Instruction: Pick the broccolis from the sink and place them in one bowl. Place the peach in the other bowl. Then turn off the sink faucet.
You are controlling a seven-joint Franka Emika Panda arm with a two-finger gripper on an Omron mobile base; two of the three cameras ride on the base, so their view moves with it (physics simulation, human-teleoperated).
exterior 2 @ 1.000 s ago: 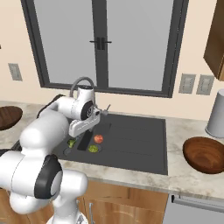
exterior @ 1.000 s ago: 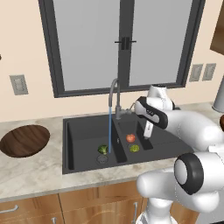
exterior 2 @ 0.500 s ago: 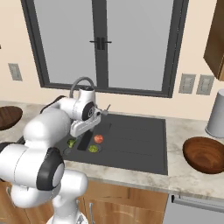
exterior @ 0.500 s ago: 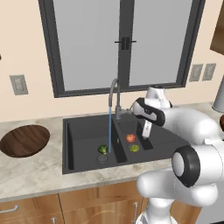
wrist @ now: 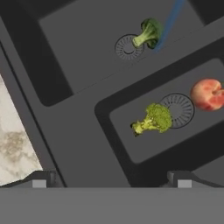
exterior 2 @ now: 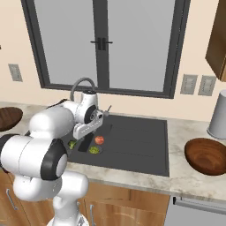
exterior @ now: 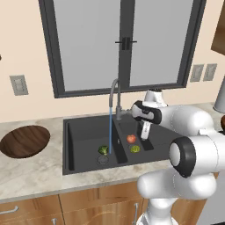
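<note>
Two lumpy green broccolis (wrist: 154, 119) (wrist: 148, 33), red-orange peach (wrist: 207, 94) in black sink (wrist: 78, 57); right base view adds second bowl (exterior 2: 206, 155); claw (wrist: 111, 179) open

Two cameras stand back behind the arm, one to its left and one to its right, both looking forward and down at the sink (exterior: 88, 145) (exterior 2: 132, 141) below the window (exterior: 123, 44) (exterior 2: 106, 44). A third rides the hand, close above the basins, facing down. All three share the drains and the produce lying there.
</note>
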